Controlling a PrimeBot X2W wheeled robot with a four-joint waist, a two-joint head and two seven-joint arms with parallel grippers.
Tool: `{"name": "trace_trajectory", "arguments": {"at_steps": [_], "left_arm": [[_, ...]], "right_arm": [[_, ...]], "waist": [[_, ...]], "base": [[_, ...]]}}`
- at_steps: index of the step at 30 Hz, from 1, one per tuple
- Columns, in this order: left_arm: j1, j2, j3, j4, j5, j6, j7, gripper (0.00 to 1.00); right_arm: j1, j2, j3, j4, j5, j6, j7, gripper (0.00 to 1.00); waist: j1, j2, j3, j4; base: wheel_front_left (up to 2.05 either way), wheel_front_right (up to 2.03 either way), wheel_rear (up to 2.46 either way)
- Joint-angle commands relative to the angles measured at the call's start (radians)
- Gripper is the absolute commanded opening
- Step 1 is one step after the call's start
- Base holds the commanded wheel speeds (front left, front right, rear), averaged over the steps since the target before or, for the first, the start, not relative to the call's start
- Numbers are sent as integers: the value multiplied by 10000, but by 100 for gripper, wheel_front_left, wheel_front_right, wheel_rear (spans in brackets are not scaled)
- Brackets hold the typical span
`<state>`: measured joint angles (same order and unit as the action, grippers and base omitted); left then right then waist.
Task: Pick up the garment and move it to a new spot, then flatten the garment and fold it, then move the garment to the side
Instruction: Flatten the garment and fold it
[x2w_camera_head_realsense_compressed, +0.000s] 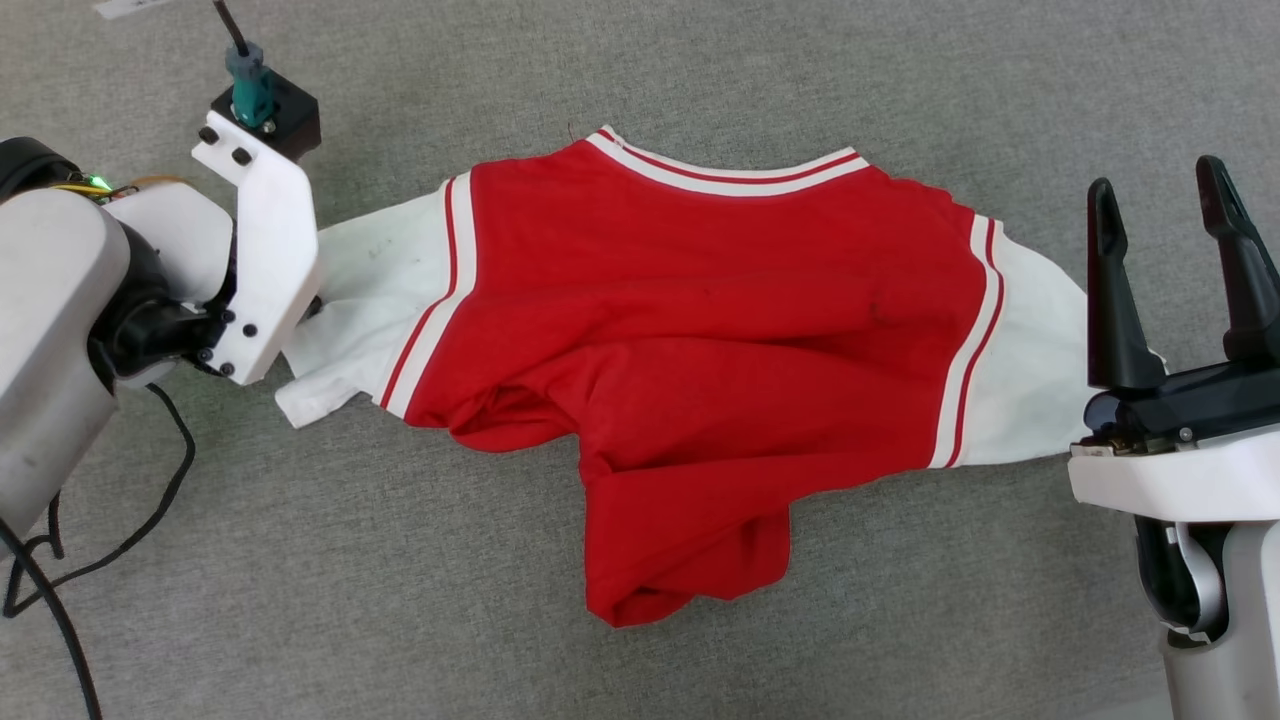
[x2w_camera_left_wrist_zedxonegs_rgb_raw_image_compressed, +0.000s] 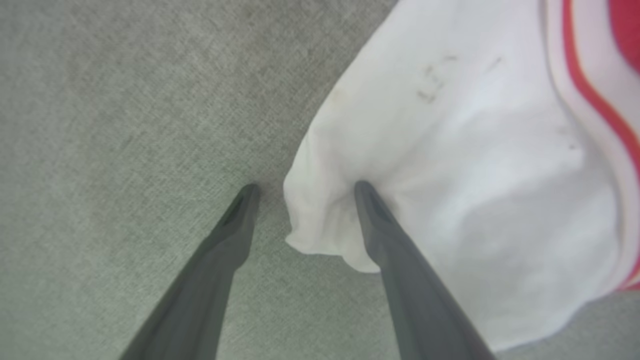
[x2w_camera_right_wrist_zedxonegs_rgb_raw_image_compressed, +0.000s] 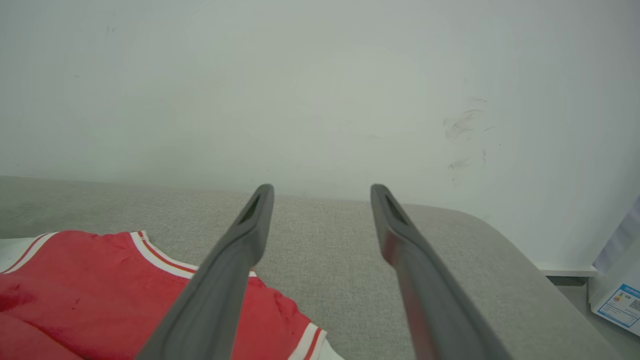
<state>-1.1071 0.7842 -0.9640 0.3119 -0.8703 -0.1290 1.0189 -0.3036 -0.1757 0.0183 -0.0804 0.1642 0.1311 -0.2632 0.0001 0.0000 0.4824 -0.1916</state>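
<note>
Garment (x2w_camera_head_realsense_compressed: 700, 350), red with white sleeves, spread on grey cloth surface (x2w_camera_head_realsense_compressed: 300, 600), hem (x2w_camera_head_realsense_compressed: 680, 580) bunched (flattening judged unfinished); left gripper (x2w_camera_left_wrist_zedxonegs_rgb_raw_image_compressed: 305, 190) wide, straddling edge of near sleeve (x2w_camera_left_wrist_zedxonegs_rgb_raw_image_compressed: 450, 175), seemingly to pinch and pull it flat; right gripper (x2w_camera_head_realsense_compressed: 1156, 178) wide, empty, poised by other sleeve (x2w_camera_head_realsense_compressed: 1035, 350).

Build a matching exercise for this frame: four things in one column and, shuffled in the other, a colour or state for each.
Column one
1. garment, main body
2. sleeve on the robot's left
3. surface under the shirt
4. right jaws

Column two
A. open, holding nothing
B. grey
C. white
D. red, bunched at the lower end

Pairs: 1-D, 2-C, 3-B, 4-A
</note>
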Motion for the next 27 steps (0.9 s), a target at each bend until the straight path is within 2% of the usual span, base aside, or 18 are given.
{"name": "trace_trajectory", "arguments": {"at_steps": [1,2,10,17,20,22,27], "left_arm": [[374,7,-362,205,-59,1,10,47],[374,5,-469,258,-143,1,-45,0],[-289,173,-150,319,-641,2,-1382,0],[-140,560,-197,-394,-874,2,-2213,0],[67,753,-274,-771,-908,2,-2426,0],[145,856,-266,-988,-891,2,-2546,0],[339,909,-334,-1434,-814,114,-2693,0]], "right_arm": [[-93,73,6,50,-32,-7,-19,100],[-112,67,-9,85,-37,-7,-19,100],[-892,-515,-185,71,-234,-7,-19,100],[-2061,-1903,-663,851,-455,-7,221,100],[-2450,-2696,-306,1120,-341,-5,1327,100],[-2640,-3460,348,1282,19,-7,2568,100],[-3319,-5449,2352,1315,2053,-7,6182,100]], "waist": [[-1,0,-11,2],[-1,0,-35,14],[-1,0,-609,220],[-1,0,-1186,559],[-1,0,-1362,716],[-1,0,-1432,799],[-1,0,-1474,962]], "base": [[0,0,0],[0,0,0],[0,0,0],[0,0,0],[0,0,0],[0,0,0],[0,0,0]]}}
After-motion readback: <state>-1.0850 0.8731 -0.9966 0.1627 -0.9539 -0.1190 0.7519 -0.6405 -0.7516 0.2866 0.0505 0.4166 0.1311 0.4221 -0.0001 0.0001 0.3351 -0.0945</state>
